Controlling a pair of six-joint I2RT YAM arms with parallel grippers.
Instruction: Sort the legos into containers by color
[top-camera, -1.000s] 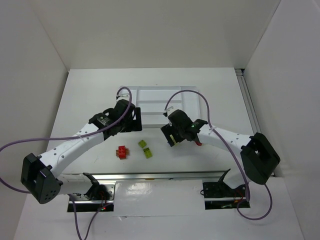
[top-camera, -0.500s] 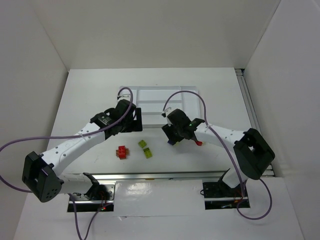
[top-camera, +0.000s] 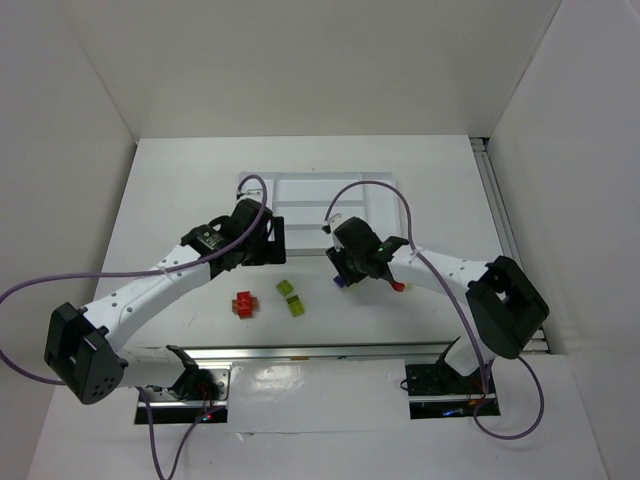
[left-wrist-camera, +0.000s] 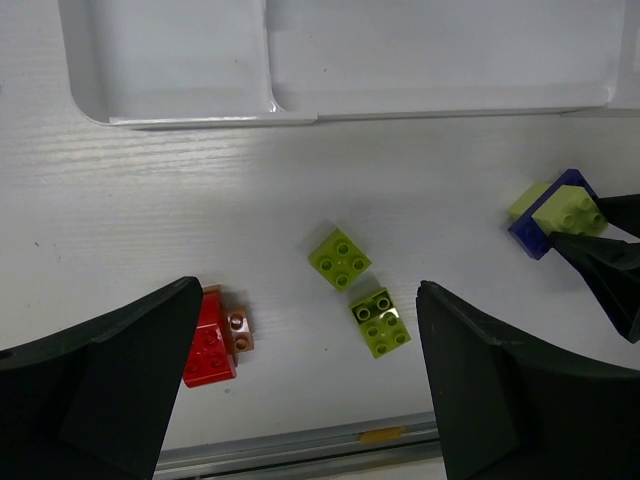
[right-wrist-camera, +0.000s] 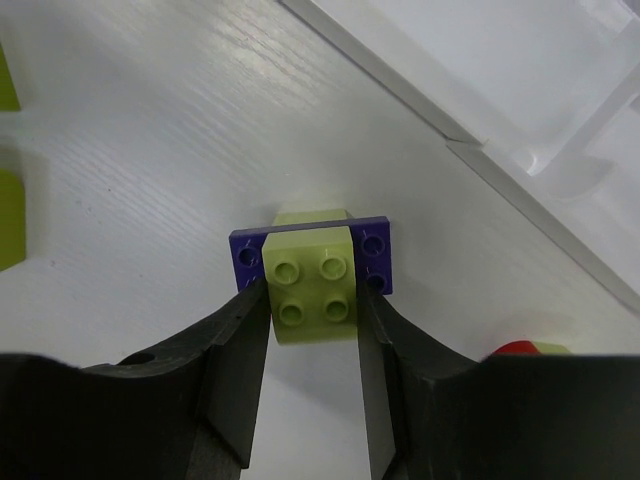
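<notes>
A yellow-green brick (right-wrist-camera: 312, 285) sits stacked on a dark purple plate (right-wrist-camera: 375, 250) on the table, just in front of the white tray (right-wrist-camera: 560, 160). My right gripper (right-wrist-camera: 310, 300) is shut on this brick, one finger pressed against each side. In the top view that gripper (top-camera: 343, 278) is right of centre. My left gripper (left-wrist-camera: 310, 380) hangs open above the table. Below it lie a red brick (left-wrist-camera: 210, 345) joined to a small orange one (left-wrist-camera: 240, 335), and two loose yellow-green bricks (left-wrist-camera: 340, 258) (left-wrist-camera: 380, 322).
The tray (top-camera: 320, 200) lies behind both grippers, and the compartments that show hold nothing. Another red piece (top-camera: 398, 286) lies on the table right of the right gripper. A metal rail (left-wrist-camera: 300, 450) runs along the near edge.
The right gripper shifted slightly left and down onto the stack, and its fingers came together on the yellow-green brick. The left arm has barely moved and stays open.
</notes>
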